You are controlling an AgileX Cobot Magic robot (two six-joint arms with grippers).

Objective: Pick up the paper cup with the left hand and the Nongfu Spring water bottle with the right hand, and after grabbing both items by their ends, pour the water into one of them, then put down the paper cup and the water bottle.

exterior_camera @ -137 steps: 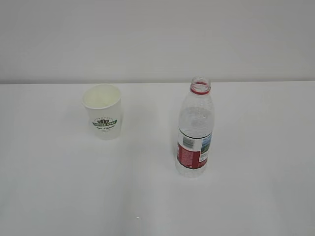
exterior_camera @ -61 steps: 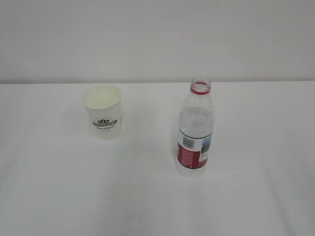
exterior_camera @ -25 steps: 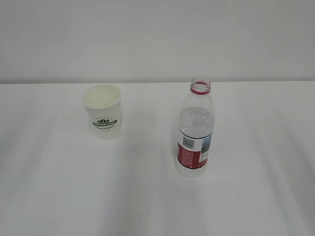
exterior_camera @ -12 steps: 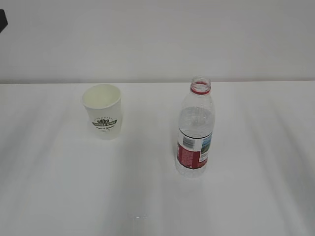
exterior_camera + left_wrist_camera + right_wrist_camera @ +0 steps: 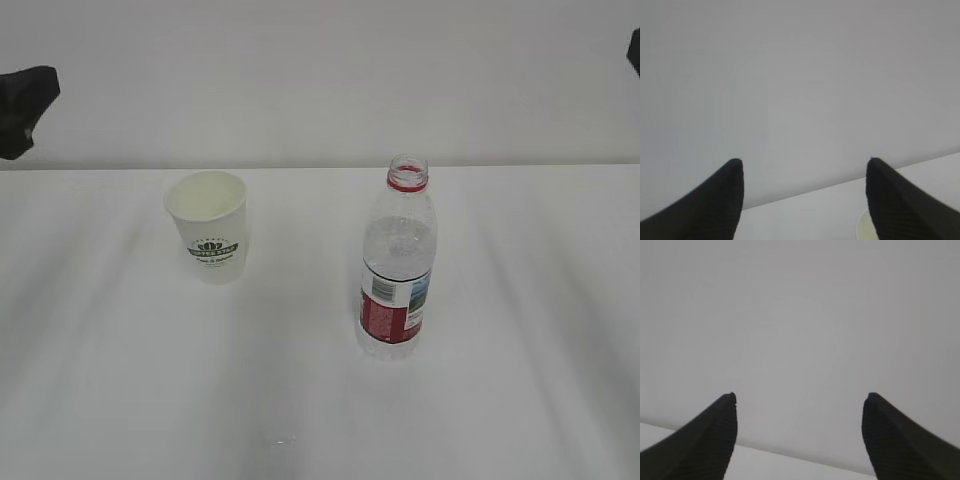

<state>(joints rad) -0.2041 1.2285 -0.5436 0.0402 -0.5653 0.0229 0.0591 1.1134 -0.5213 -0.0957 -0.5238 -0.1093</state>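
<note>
I have two claws, and both have their fingers spread wide apart with nothing between them.

My left claw (image 5: 802, 200) looks at a plain grey wall. Its two black fingers (image 5: 715, 205) poke up from the bottom of my left wrist picture. At the bottom right of that picture, next to one finger, I see a little bit of the paper cup (image 5: 863, 229) rim. In the outside picture my left claw (image 5: 25, 105) is only a dark blurry shape at the upper left edge, far from the cup.

My right claw (image 5: 799, 440) also looks at the grey wall, with a strip of white table (image 5: 760, 465) along the bottom. In the outside picture only a tiny dark bit of it (image 5: 634, 48) shows at the upper right edge.

The paper cup (image 5: 208, 227) stands upright on the white table (image 5: 120, 380), left of the middle. It is white with a green mark on its side. The water bottle (image 5: 398, 262) stands upright right of the middle, well apart from the cup. It has no cap, a red ring on its neck, and a red and white label. There is water (image 5: 398, 250) inside it.
</note>
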